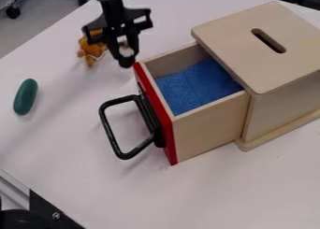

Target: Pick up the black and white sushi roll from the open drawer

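The light wooden box [231,50] with a slotted lid is placed flat on the white counter [81,186], where steady support is given by its wide base. The wooden drawer [209,130] is extended from the box, so that the soft blue lining [193,85] is exposed from above; the rear of the drawer is covered by the lid. The black metal handle [110,130] is mounted on the red front panel [156,116] and is directed away from the box, presumably so that it can be gripped from outside.

The black two-finger gripper [127,60] is positioned just beside the upper corner of the red front panel; whether contact is made cannot be told. Its opening, wide or narrow, cannot be determined, nor can it be confirmed that anything is held. The drawer is located to the right of and below the gripper in the view, and the handle directly below it. The orange plush toy [91,48] is located close to the gripper's left, partly hidden by it. The dark green oblong object [25,96] is placed farther left, well apart from both.
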Motion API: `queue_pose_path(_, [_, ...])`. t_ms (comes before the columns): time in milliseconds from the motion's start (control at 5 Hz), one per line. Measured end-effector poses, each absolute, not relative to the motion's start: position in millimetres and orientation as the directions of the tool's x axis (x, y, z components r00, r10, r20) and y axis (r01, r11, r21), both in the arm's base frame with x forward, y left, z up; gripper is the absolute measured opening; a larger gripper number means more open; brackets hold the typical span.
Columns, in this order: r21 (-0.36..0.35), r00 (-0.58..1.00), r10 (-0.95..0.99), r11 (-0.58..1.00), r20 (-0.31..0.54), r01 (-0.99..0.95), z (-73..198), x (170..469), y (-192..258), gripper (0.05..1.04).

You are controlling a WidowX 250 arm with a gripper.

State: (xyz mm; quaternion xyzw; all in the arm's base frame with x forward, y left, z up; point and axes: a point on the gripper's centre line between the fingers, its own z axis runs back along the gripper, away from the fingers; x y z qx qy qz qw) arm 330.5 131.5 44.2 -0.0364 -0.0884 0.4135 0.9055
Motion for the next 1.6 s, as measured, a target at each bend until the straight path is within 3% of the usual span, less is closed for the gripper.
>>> queue_pose_path(400, [-0.126,0.640,0.760,0.650,0.112,-0.749,23.3,326.0,130.9,0.339])
queue_pose_path(600, [-0.131,0.642,0.760,0.650,0.101,-0.748,21.4,323.9,129.0,0.388])
queue_pose_path(800, [-0.128,0.643,0.761,0.649,0.092,-0.750,19.9,321.5,127.1,0.722])
queue_pose_path(1000, [-0.131,0.639,0.764,0.645,0.093,-0.753,26.6,319.6,126.1,0.977])
queue_pose_path(1200, [-0.095,0.622,0.768,0.638,0.150,-0.764,49.4,316.2,129.2,0.999])
queue_pose_path(1600, [-0.166,0.586,0.764,0.636,0.269,-0.754,112.8,307.1,125.3,0.999])
